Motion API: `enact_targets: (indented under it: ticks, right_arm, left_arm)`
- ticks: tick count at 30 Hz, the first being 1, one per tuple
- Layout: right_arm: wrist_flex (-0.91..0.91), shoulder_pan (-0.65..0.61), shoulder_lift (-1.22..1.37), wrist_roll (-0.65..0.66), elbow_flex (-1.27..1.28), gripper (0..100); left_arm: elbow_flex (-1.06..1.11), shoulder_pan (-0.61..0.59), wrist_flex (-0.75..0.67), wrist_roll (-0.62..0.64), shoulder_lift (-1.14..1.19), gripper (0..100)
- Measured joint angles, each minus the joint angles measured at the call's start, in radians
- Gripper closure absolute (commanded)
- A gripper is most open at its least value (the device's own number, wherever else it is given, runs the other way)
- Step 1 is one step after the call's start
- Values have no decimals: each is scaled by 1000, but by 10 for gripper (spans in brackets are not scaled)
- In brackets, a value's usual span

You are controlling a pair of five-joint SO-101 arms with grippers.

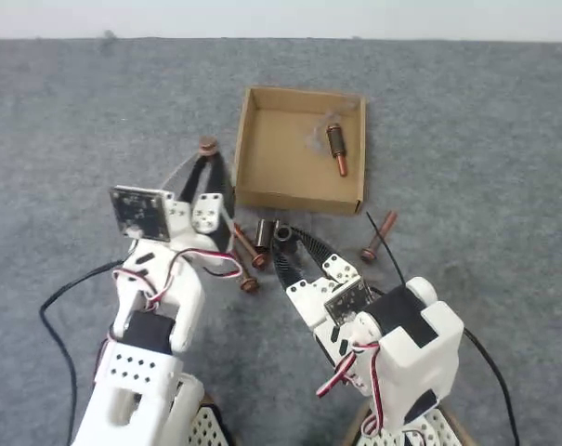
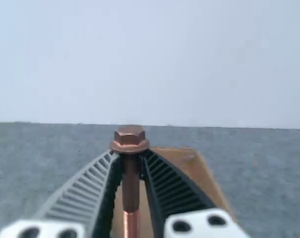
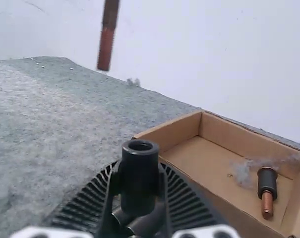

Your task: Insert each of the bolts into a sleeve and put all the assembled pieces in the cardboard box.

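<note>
My left gripper (image 1: 209,160) is shut on a copper bolt (image 2: 130,168), held upright with its hex head (image 1: 208,145) up, just left of the cardboard box (image 1: 254,149). My right gripper (image 1: 282,240) is shut on a black sleeve (image 3: 138,171), its open bore facing up, just in front of the box's near wall. The left arm's bolt shank (image 3: 107,37) hangs in the air beyond the sleeve. One assembled bolt and sleeve (image 1: 337,147) lies inside the box (image 3: 224,148). Loose bolts (image 1: 246,246) lie on the carpet by the right gripper, and another bolt (image 1: 378,236) lies to its right.
Grey carpet (image 1: 466,139) covers the table, with open room to the far left and right of the box. A black cable (image 1: 385,246) trails from the right arm past the loose bolt. A second sleeve (image 1: 262,229) lies by the right gripper.
</note>
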Motion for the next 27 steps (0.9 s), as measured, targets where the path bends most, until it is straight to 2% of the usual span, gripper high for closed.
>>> enact_targets:
  ticks: [10, 13, 19, 27]
  right_arm:
    - [0, -20, 0, 0, 0, 992]
    - [0, -21, 0, 0, 0, 992]
    - [0, -21, 0, 0, 0, 992]
    - [0, -21, 0, 0, 0, 992]
  left_arm:
    - [-25, 190, 38, 0, 0, 990]
    - [-25, 207, 38, 15, 0, 990]
    - [-25, 215, 91, 166, 0, 990]
    - [-25, 215, 141, 189, 0, 990]
